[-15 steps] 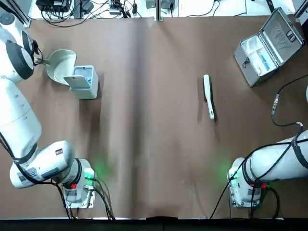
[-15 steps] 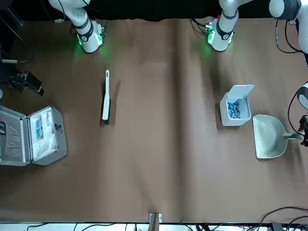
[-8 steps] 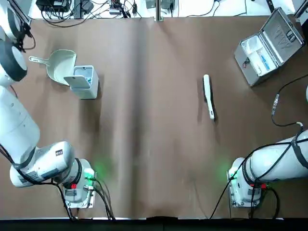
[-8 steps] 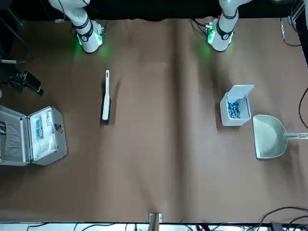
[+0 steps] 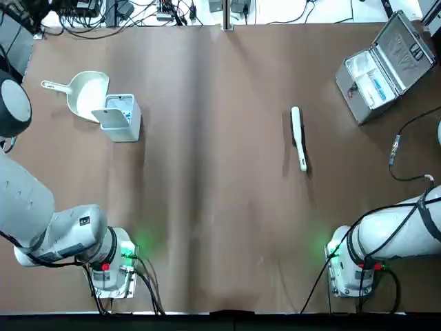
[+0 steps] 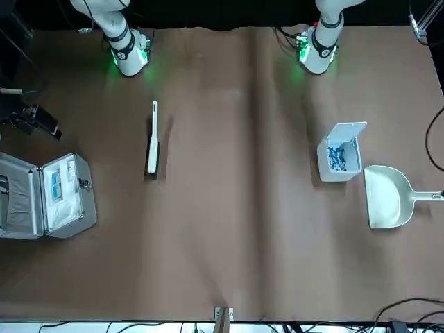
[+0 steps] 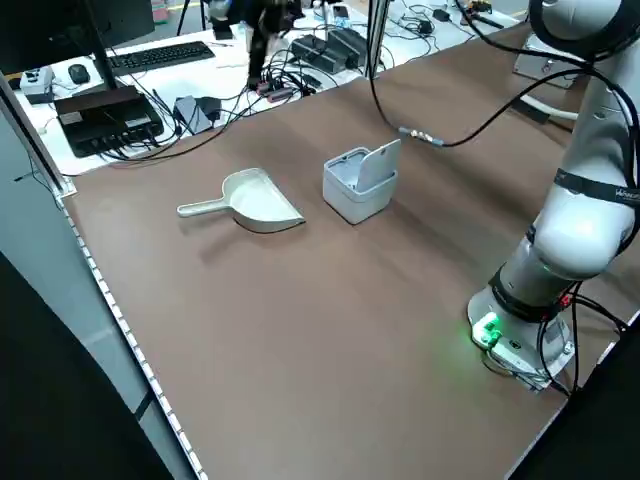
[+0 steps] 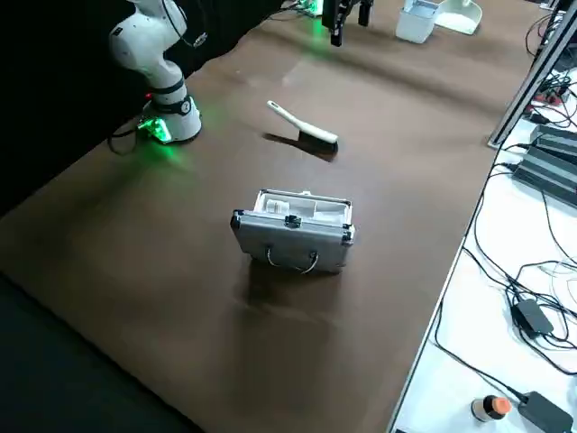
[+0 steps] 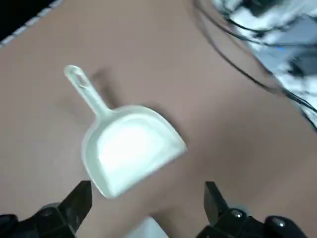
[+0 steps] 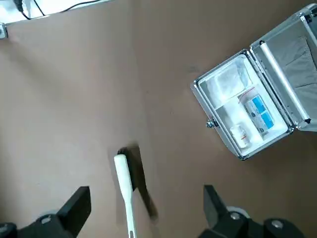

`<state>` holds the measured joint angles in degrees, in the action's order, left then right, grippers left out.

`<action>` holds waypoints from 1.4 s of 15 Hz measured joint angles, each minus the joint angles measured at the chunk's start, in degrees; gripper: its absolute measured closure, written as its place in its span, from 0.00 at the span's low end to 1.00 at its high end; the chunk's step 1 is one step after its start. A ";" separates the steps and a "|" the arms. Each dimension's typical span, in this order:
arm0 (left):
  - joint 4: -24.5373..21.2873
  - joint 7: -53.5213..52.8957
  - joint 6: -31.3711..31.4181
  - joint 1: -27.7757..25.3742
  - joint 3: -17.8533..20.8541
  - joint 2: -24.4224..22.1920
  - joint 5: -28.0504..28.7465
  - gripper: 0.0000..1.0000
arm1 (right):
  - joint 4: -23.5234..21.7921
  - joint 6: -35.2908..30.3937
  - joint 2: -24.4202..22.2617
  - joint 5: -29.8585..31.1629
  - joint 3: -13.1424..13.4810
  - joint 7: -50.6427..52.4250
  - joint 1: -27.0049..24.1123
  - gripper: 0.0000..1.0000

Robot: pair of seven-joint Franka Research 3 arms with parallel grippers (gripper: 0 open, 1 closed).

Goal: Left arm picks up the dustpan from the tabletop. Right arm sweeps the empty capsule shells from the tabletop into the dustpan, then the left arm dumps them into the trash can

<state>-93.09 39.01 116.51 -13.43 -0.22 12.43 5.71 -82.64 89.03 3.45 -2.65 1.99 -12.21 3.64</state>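
Observation:
The cream dustpan lies flat on the table at the far left, its handle pointing away from the trash can that stands right beside it. Nothing holds the dustpan. In the left wrist view my left gripper hangs open well above the dustpan. The trash can's lid is up, and small blue capsule shells lie inside it. I see none on the tabletop. My right gripper is open and high over the right half, with nothing between its fingers.
A white brush lies right of the table's centre. An open silver case sits at the far right corner. Cables and electronics crowd the bench beyond the far edge. Both arm bases glow green at the near edge.
My left gripper has pulled up and away from the dustpan's handle toward the far left corner. The dustpan stays on the table. The right arm has not moved.

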 joint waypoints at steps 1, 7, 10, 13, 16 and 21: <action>1.45 0.32 -1.51 0.13 -2.25 -0.29 -0.42 0.00 | 0.00 0.00 0.00 -0.03 0.02 0.00 -0.09 0.00; 6.90 -1.34 -8.26 0.51 -11.33 -1.61 -1.22 0.00 | 0.00 0.00 0.04 -0.19 0.08 0.00 -0.31 0.00; 8.43 -5.26 -11.56 4.08 -12.23 -1.70 -1.42 0.00 | -0.01 0.09 0.13 -0.33 0.10 0.00 -0.53 0.00; 9.02 -9.63 -13.91 7.69 -12.13 -1.94 -1.38 0.00 | 0.00 0.18 0.19 -0.37 0.10 0.00 -0.58 0.00; 9.22 -19.30 -19.10 8.86 -12.05 -3.61 -1.30 0.00 | -0.01 0.43 0.46 -0.38 0.10 0.00 -0.74 0.00; 9.23 -26.58 -25.70 8.79 -11.46 -6.60 -0.96 0.00 | -0.02 0.63 1.54 -0.37 0.13 0.10 -2.08 0.00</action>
<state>-83.86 12.43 90.81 -4.64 -11.68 5.83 4.74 -82.67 89.66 4.99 -3.02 2.13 -12.11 1.56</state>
